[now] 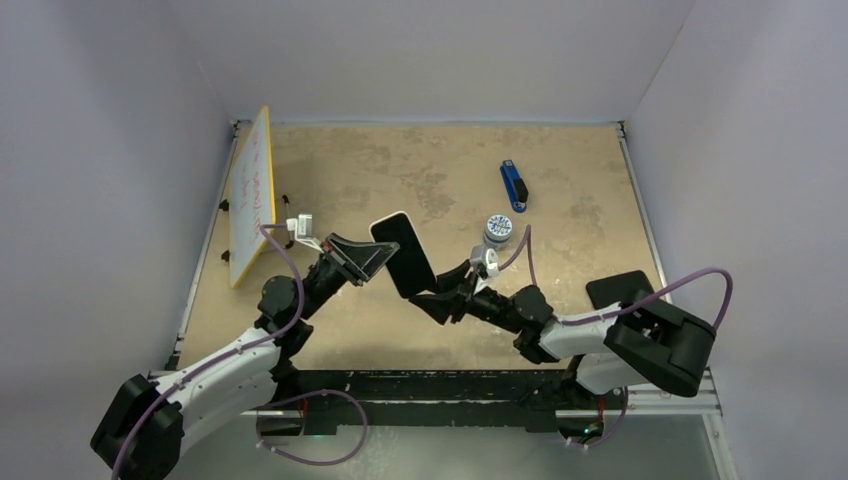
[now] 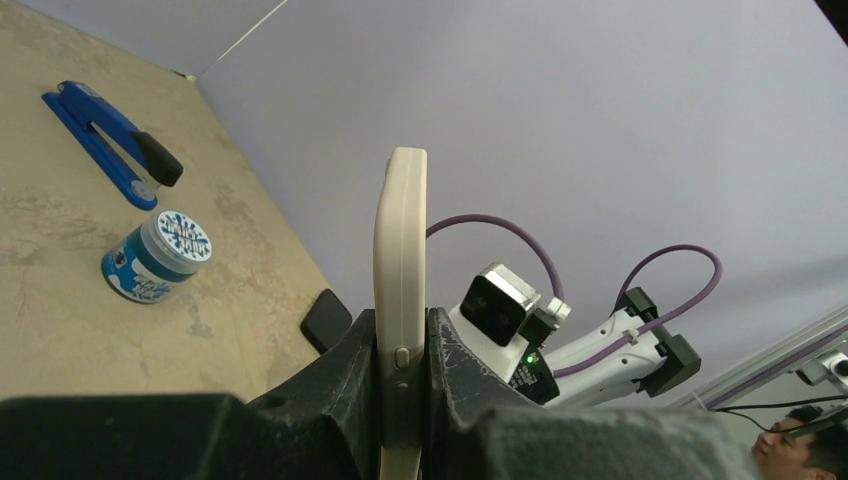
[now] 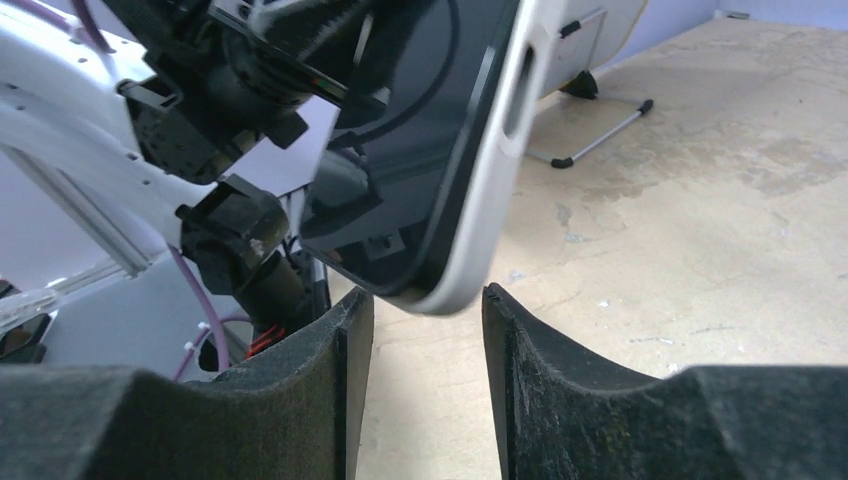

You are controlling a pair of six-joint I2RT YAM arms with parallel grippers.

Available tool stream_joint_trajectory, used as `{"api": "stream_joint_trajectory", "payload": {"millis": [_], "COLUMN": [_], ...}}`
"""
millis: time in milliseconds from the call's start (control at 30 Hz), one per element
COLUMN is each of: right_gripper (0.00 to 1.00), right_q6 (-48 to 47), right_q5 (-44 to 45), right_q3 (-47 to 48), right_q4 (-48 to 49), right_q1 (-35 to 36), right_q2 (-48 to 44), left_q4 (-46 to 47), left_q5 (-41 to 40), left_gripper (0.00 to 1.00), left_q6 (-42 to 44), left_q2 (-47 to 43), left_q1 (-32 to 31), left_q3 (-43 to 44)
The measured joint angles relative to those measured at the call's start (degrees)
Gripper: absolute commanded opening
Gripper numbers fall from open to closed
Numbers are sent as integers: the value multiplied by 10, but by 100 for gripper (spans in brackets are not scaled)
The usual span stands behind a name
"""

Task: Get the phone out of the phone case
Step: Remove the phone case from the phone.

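The phone (image 1: 402, 255), dark screen up, sits inside a cream phone case (image 2: 401, 230) and is held in the air over the table's middle. My left gripper (image 2: 402, 330) is shut across the case's edge near the side buttons, one finger on each face. In the right wrist view the glossy phone screen (image 3: 400, 150) and the pale rim of the case (image 3: 490, 190) tilt down toward my right gripper (image 3: 428, 300). That gripper is open, and the phone's lower corner hangs just above the gap between its fingertips, touching neither.
A blue stapler (image 1: 514, 186) and a small blue-and-white jar (image 1: 498, 229) lie at the back right. A small whiteboard (image 1: 252, 195) stands on its easel at the left edge. A flat black object (image 1: 620, 288) lies near the right arm.
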Motion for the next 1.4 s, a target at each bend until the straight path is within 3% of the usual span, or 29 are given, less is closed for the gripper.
{"api": "stream_joint_trajectory", "payload": {"millis": [633, 1067, 1400], "right_gripper": [45, 37, 44], "right_q6": [-6, -3, 3], "right_q5": [-35, -35, -58], "right_q3": [-14, -17, -22], "right_q4": [-1, 0, -2], "right_q1": [-3, -9, -22], "right_q2": [-51, -52, -52], "left_q4": [-19, -19, -42], "left_q5": [49, 73, 84], "left_gripper": [0, 0, 0], "left_q6": [6, 7, 25], "left_q2": [2, 2, -9], "left_q1": [11, 14, 15], "left_q3": [11, 16, 18]}}
